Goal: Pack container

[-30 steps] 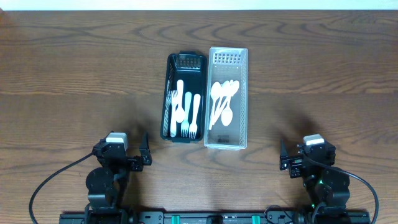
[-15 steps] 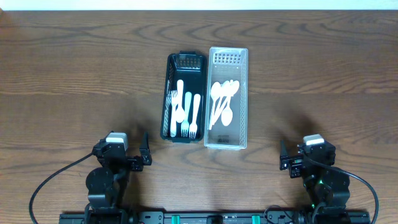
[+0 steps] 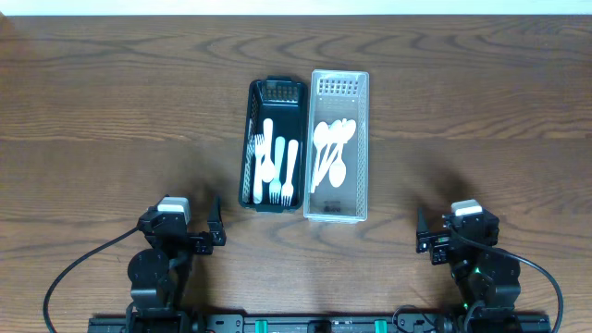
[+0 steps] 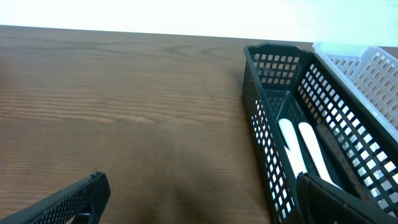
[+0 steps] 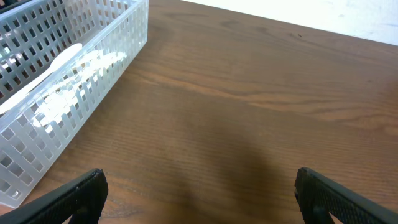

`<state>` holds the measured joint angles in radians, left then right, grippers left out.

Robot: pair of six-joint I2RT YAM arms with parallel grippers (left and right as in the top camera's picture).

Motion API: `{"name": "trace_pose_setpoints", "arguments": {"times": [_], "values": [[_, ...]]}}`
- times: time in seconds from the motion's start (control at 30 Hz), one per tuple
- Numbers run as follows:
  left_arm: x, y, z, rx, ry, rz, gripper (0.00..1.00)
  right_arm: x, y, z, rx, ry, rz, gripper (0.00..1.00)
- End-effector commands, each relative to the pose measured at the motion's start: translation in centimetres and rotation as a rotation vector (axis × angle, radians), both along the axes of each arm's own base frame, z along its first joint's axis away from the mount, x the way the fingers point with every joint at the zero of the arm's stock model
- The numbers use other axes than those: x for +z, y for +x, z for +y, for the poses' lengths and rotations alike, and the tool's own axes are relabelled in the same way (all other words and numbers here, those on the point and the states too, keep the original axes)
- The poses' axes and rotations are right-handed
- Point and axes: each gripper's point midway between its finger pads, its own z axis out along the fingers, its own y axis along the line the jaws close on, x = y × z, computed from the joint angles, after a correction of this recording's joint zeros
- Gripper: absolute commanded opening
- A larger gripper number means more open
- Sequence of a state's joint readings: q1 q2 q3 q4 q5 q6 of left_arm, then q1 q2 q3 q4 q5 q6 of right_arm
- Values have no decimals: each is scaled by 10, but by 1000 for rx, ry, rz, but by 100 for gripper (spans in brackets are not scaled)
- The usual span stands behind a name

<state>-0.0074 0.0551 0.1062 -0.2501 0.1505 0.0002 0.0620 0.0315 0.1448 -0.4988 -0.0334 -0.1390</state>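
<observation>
- At the middle of the wooden desk (image 3: pixel 111 111), I see a black lattice basket (image 3: pixel 251 139) of white plastic forks (image 3: pixel 277 171) and one spoon touching a clear perforated basket (image 3: pixel 364 139) of white spoons (image 3: pixel 331 153), long axes running away from me.
- Both lie ahead: left gripper (image 3: pixel 215 225) nearer black, right gripper (image 3: pixel 423 236) nearer clear; each gapes wide, empty.

Layout: two baskets side by side mid-table, my arms at the near edge.
On the table (image 3: pixel 111 111) the fork basket (image 3: pixel 252 148) sits at 9 o'clock of the spoon basket (image 3: pixel 366 148), long walls right against each other, both running 12-to-6. The forks (image 3: pixel 277 171) and one spoon lie lengthwise in the first, the other spoons (image 3: pixel 331 153) lengthwise in the second. My left gripper (image 3: pixel 217 227) is at 7 o'clock from the pair and my right gripper (image 3: pixel 421 236) at 5 o'clock, both well apart from them.
</observation>
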Motion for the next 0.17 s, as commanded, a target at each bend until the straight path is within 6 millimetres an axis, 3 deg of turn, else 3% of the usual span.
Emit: {"name": "trace_pose_setpoints", "arguments": {"times": [0.0,0.13], "values": [[-3,0,2,8,0,4,98,-2,0,2,6,13,0,99],[-3,0,2,8,0,5,98,-2,0,2,6,13,0,99]]}}
